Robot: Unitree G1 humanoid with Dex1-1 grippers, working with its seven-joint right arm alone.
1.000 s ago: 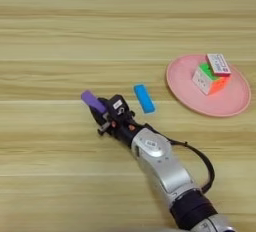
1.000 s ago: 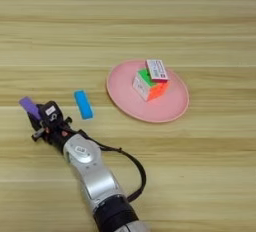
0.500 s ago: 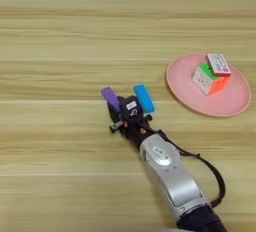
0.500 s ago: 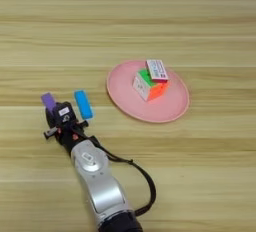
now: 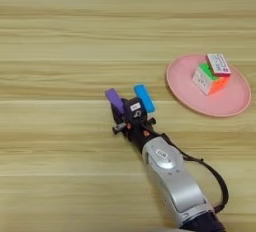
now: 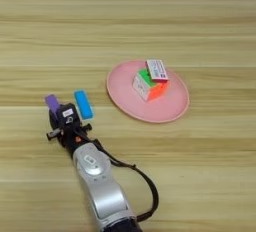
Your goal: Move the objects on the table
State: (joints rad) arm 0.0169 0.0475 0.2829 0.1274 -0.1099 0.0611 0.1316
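On the wooden surface [image 5: 60,31], the right end effector [image 5: 126,110] grips the purple bar [image 5: 114,99] just beside the blue bar [image 5: 144,98]; next, I judge, setting it down there.

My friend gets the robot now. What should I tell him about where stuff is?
Right gripper: at the purple bar, which sticks out past its tip; it grips the bar.
Blue bar: flat on the table, just right of the purple one.
White box: on the pink plate, leaning on top of the puzzle cube.
Done: the box is on the plate.
Left: both bars sit off the plate.
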